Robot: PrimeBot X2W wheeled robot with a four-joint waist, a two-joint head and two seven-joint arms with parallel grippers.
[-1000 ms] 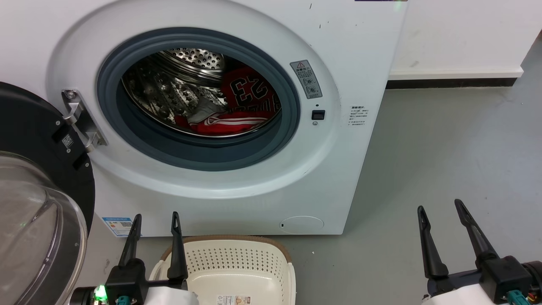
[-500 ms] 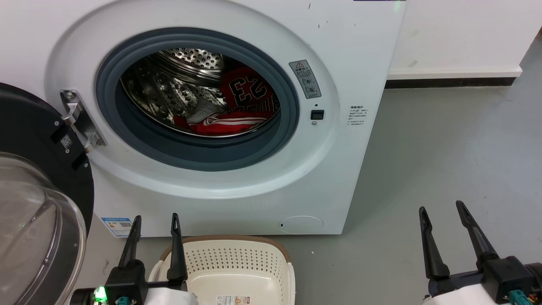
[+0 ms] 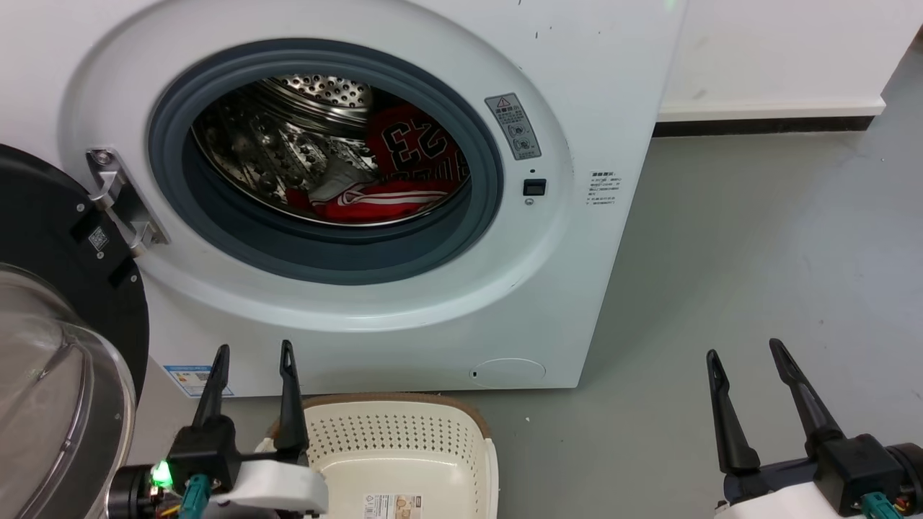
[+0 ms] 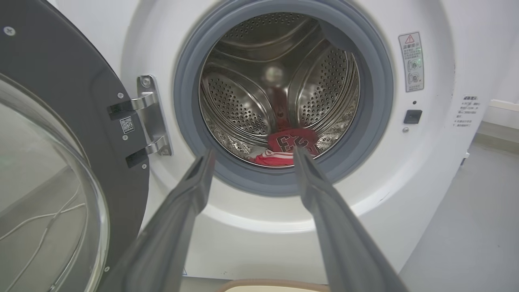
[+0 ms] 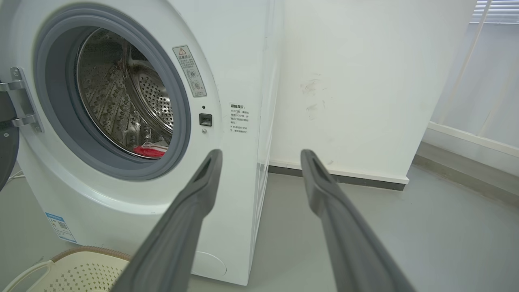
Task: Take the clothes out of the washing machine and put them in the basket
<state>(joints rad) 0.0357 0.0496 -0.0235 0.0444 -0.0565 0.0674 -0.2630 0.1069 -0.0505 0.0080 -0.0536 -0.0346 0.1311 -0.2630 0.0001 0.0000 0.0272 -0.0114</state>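
Red fabric marks the target: the jersey, its black 23 facing out, lies crumpled low in the steel drum of the washing machine, toward the drum's right side and set back from the grey gasket. The door stands wide open on its hinge at the left, so nothing blocks the mouth. The basket sits on the floor close against the foot of the machine, below the opening, and the part of it in view holds no clothing, just a paper label on its bottom

The left end effector hovers just beside the basket's left rim, its two fingers spread apart with nothing between them. Its wrist view looks at the lower lip of the opening, with the jersey framed between the fingertips. The right end effector hangs over bare floor, well apart from the machine on its right side, likewise spread and empty

By my reading the task is at its first step, the reach into the drum, with the garment untouched. The left arm looks the better placed. The next move calls for it to rise and go forward through the gasket ring, clearing the rubber lip and keeping off the hinge and door at its left. It then needs to dip toward a raised fold of the jersey with the fingers kept wide, so they can pinch a good bunch of cloth. The jersey lies deep, so a bend at the waist will probably be needed
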